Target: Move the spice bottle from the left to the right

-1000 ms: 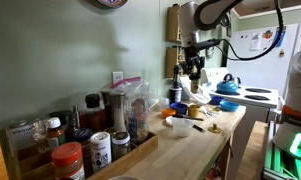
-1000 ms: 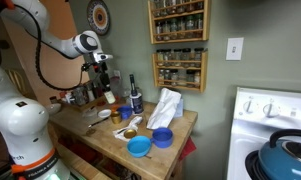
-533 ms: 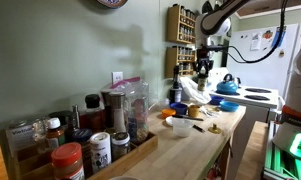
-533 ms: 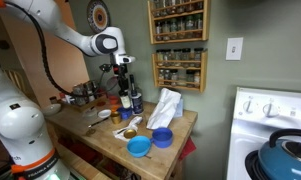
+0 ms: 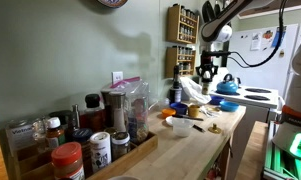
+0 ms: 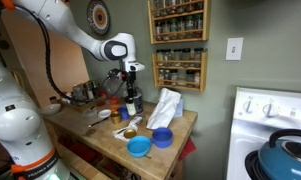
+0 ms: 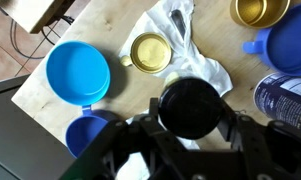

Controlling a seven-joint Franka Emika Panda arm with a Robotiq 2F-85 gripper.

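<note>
Pincer (image 7: 193,118) clamped on the small dark-capped spice bottle (image 7: 193,103), one finger against each side of the cap; the body is hidden beneath the cap. The bottle is held in the air above the light wooden surface (image 7: 95,35), over a crumpled white cloth (image 7: 170,25) near its end edge. A round blue plastic bowl (image 7: 78,72) sits beside the cloth at that edge. In an exterior view the pincer (image 6: 131,90) hangs above the clutter.

Only the cap of the small black-capped spice bottle (image 7: 193,107) shows in the wrist view; its body is hidden. The round blue plastic bowl (image 7: 290,45) is wholly in view at the left.
</note>
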